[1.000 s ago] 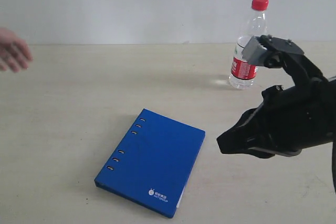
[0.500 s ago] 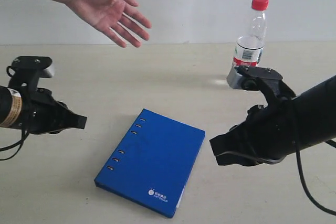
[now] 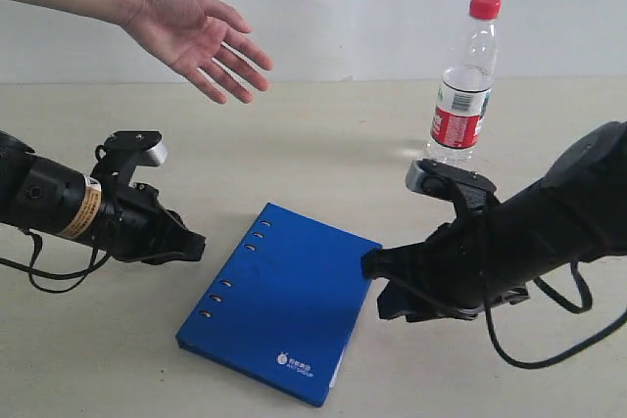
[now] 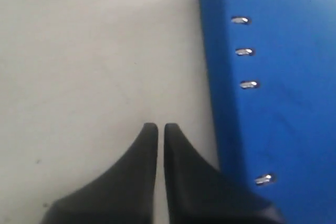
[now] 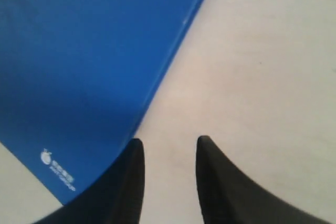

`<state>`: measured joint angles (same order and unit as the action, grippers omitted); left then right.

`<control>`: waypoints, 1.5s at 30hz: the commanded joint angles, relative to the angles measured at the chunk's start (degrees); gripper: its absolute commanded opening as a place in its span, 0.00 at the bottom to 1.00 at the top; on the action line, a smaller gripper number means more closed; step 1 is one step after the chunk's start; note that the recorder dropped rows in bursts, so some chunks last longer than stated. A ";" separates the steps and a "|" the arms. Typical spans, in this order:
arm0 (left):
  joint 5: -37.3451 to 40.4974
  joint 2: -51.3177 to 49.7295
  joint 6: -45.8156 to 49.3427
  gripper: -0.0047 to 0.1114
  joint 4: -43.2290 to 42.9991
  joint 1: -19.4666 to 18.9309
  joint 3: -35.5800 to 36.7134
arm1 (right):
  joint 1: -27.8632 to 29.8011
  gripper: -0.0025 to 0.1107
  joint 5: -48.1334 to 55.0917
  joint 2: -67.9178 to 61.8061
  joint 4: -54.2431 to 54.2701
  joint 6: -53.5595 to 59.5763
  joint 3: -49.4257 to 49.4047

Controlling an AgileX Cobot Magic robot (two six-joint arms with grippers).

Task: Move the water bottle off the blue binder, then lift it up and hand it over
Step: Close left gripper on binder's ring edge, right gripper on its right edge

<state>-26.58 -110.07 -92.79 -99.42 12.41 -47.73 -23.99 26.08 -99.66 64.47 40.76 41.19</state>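
The water bottle (image 3: pixel 462 95), clear with a red cap, stands upright on the table at the back right, off the blue binder (image 3: pixel 284 301), and no gripper touches it. The binder lies flat near the front middle. My left gripper (image 3: pixel 194 245) is low beside the binder's hole-punched spine edge. In the left wrist view this gripper (image 4: pixel 161 129) is shut with nothing in it, over bare table next to the binder (image 4: pixel 283 77). My right gripper (image 3: pixel 377 286) sits at the binder's opposite edge. It is open and empty (image 5: pixel 169 145), beside the binder (image 5: pixel 79 66).
A person's open hand (image 3: pixel 201 36) reaches in palm-up at the upper left, above the table. The beige table (image 3: pixel 323 144) ends at a white wall behind. Cables trail from both arms onto the table.
My left arm has come in from the left to the binder's spine edge. My right arm has moved left and down, away from the bottle, to the binder's other edge. The hand rose and reached further in.
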 commanded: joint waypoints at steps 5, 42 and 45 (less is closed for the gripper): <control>-3.26 -2.09 0.07 0.08 -0.53 0.26 0.27 | 0.05 0.28 4.32 -8.14 12.22 10.76 7.13; -5.40 -2.22 0.92 0.08 -0.53 0.26 1.12 | 0.03 0.61 14.09 -8.79 16.28 19.12 8.07; -5.40 -2.22 0.92 0.08 -0.53 0.26 1.12 | 0.14 0.61 10.14 -8.79 10.82 16.04 8.07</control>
<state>-31.87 -112.03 -92.22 -99.42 12.50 -47.06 -23.99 38.91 -108.46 79.51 58.65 49.47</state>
